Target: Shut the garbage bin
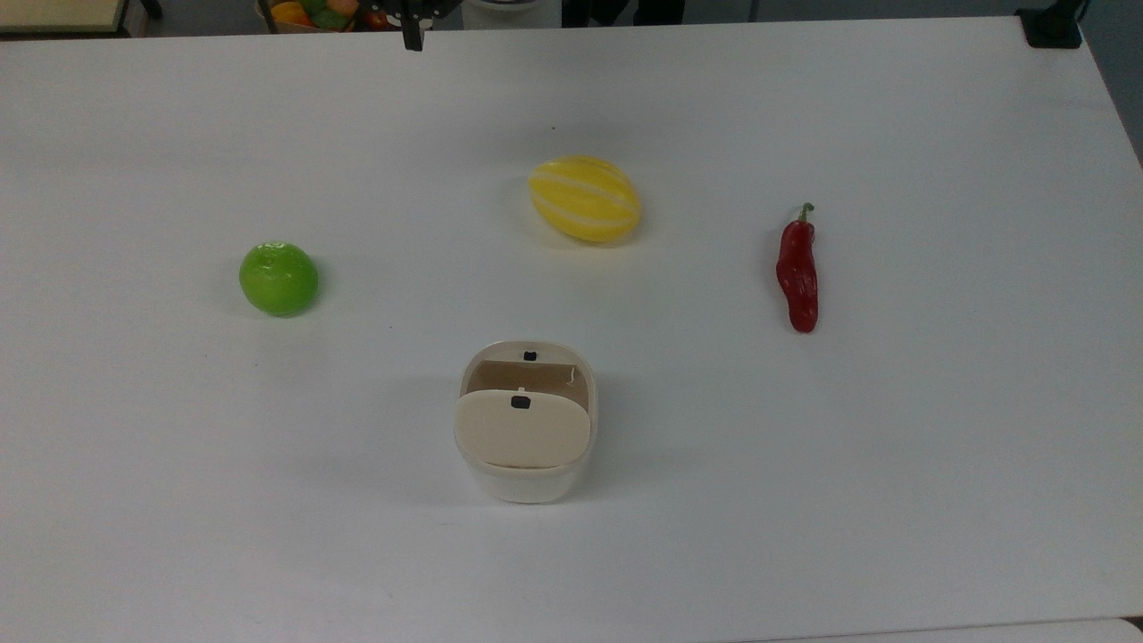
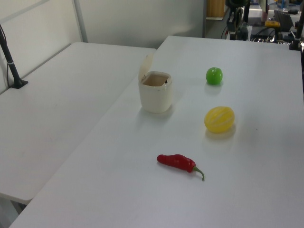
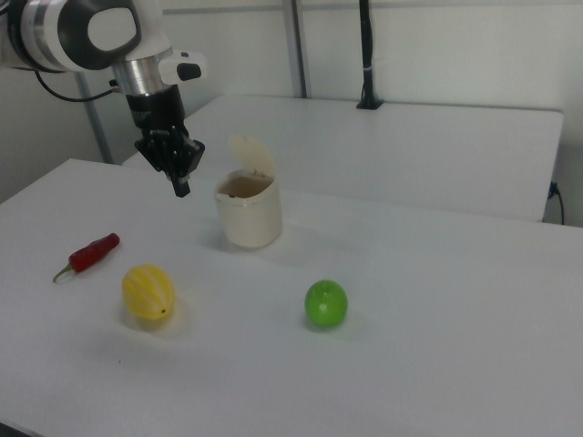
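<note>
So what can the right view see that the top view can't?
Right view: the robot arm itself, hanging above the table with its gripper pointing down, and the second table behind with a black pole. It shows the lid standing up behind the garbage bin's opening.

Top view: the small black square mark on the lid, and a box of colourful fruit past the table's far edge.

Both: the bin with its lid open, the green apple, the yellow melon and the red chili pepper.
</note>
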{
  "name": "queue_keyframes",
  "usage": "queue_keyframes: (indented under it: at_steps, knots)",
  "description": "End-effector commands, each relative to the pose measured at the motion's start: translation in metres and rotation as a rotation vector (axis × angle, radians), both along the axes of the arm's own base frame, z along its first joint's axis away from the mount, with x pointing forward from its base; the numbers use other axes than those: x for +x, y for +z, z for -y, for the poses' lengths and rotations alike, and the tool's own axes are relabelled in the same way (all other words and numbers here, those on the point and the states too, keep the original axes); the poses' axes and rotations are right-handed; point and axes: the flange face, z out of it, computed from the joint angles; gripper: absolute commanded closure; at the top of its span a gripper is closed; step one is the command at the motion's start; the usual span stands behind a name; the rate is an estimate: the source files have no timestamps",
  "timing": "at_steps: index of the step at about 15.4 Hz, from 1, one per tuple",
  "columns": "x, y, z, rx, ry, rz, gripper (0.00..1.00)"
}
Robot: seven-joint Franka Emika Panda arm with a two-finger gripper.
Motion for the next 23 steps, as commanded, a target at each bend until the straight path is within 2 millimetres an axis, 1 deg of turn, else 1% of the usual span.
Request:
queue_keyframes:
  at_steps: [1,2,3,6,8,9,12,13,16,18,20,23]
  knots:
    - [0.005,-0.006,0.0,0.008,0.019,0.016,1.0]
    - [0.012,-0.001,0.0,0.01,0.019,0.055,1.0]
    - [0.02,-0.003,-0.002,0.013,0.02,0.075,1.0]
    - [0.035,0.005,-0.007,0.018,0.021,0.152,1.0]
    - [0.044,0.015,-0.01,0.021,0.028,0.252,1.0]
    - [0.05,0.016,-0.01,0.024,0.031,0.301,1.0]
    - [0.073,0.01,-0.017,0.034,0.044,0.411,1.0]
    - [0.082,0.012,-0.017,0.037,0.045,0.46,1.0]
    - [0.109,0.007,-0.022,0.043,0.051,0.559,1.0]
    - [0.123,0.0,-0.035,0.063,0.058,0.636,1.0]
    - [0.136,-0.01,-0.039,0.085,0.039,0.718,1.0]
    - [0.153,-0.035,-0.059,0.105,0.06,0.815,1.0]
